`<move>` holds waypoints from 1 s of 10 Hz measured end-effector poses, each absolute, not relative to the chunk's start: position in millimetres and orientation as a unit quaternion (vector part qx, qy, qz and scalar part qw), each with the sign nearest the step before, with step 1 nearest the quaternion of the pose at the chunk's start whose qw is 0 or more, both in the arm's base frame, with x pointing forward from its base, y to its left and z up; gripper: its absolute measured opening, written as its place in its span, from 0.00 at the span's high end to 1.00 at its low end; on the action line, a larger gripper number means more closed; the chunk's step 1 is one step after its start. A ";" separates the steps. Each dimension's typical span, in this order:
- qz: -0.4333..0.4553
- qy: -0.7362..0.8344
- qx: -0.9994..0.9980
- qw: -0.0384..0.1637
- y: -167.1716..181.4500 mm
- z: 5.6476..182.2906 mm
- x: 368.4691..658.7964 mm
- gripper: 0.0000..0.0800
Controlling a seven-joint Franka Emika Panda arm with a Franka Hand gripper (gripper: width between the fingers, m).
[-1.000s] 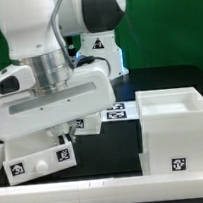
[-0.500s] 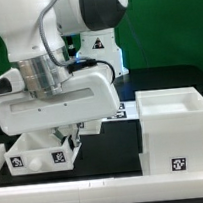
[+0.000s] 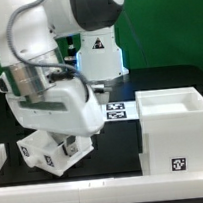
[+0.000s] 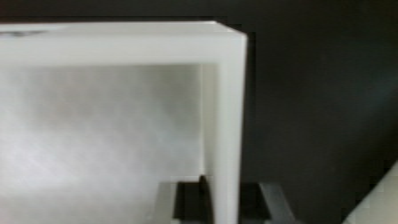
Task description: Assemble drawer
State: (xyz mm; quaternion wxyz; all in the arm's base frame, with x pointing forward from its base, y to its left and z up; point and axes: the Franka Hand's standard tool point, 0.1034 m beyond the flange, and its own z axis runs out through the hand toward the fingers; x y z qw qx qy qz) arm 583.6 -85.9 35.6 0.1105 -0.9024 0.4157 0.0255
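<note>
Gripper (image 4: 228, 192): pinched narrow on one thin side wall of the small tray, one finger (image 4: 189, 198) on the inner face and its mate on the outer face; nothing else in the grasp.
Held tray (image 3: 46, 155): at the exterior view's left, low over the black table (image 3: 119, 148), tipped at a slant with tagged faces toward the camera; cannot tell whether a corner touches the table.
Tray interior: plain white and empty in the wrist view.
Casing (image 3: 176, 132): at the exterior view's right, upright, open face turned up, one tag low on the front; apart from the tray, with bare table between them.
Handling, by judgement: light, stiff, smooth plastic, likely slippery. Held by a single wall off centre, so prone to pivot between the pads.
Where to hold, by judgement: middle of a side wall, fingers deep over the rim, clear of the knob and the corners.
Next need, by judgement: levelling, then squaring to the casing's opening; a skewed entry could jam or shove the casing.
Marker board (image 3: 115, 110): flat on the table behind tray and casing, tags up.
Arm base (image 3: 95, 52): farthest back, white, one triangular warning label on its front.
</note>
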 end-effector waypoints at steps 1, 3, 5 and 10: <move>0.026 0.428 -0.897 0.111 -83.1 37.4 584.4 0.95; 0.034 0.485 -0.866 0.120 -77.7 37.6 585.7 0.95; 0.047 0.577 -0.805 0.129 -83.8 35.9 594.4 0.95; 0.051 0.698 -0.701 0.136 -106.2 32.8 616.3 0.95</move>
